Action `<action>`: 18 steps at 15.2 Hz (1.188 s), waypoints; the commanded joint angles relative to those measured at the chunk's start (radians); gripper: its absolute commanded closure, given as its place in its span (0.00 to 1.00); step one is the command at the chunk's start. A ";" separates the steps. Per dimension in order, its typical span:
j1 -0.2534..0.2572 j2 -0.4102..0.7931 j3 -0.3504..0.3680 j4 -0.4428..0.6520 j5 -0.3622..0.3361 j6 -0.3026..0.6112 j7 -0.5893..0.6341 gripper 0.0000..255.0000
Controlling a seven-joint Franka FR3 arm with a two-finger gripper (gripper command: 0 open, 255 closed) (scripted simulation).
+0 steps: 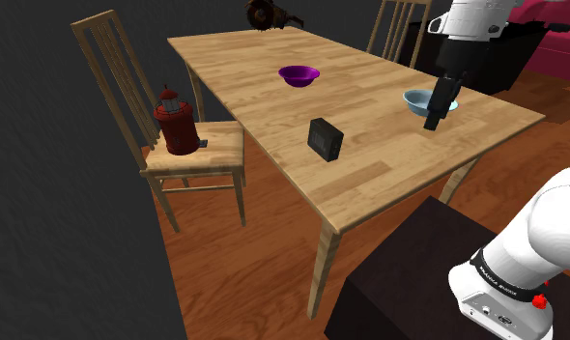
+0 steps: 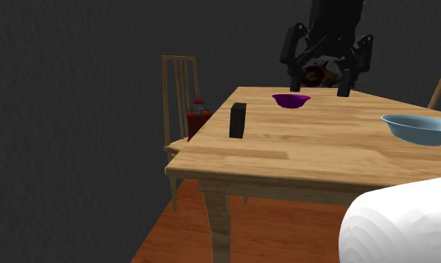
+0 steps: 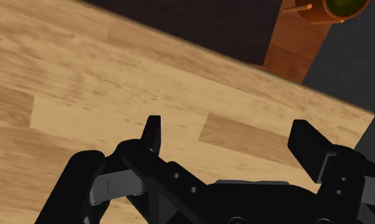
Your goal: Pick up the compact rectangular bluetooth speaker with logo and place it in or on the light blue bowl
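Speaker (image 1: 326, 138) upright on worktop (image 1: 389, 166), 8 o'clock of bowl (image 1: 414, 97) in shoulder view. Gripper (image 3: 229, 127) spread apart, empty, above worktop.

I see the speaker (image 1: 326, 138) as a small black rectangular box standing upright on the wooden table (image 1: 254, 68), close to the long edge nearest the shoulder view's lower left. In the second exterior view the speaker (image 2: 238, 120) shows a narrow dark face, and I can't make out a logo on it. The bowl (image 1: 413, 97) is pale blue and shallow, sitting upright on the same table well apart from the speaker, at the second exterior view's right (image 2: 423, 128).
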 commanded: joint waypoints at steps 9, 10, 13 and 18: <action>0.022 0.236 0.136 0.090 0.054 0.198 0.139 0.00; 0.023 0.269 0.152 0.107 0.056 0.220 0.157 0.00; 0.024 0.370 0.198 0.167 0.052 0.280 0.212 0.00; 0.024 0.507 0.254 0.247 0.027 0.356 0.288 0.00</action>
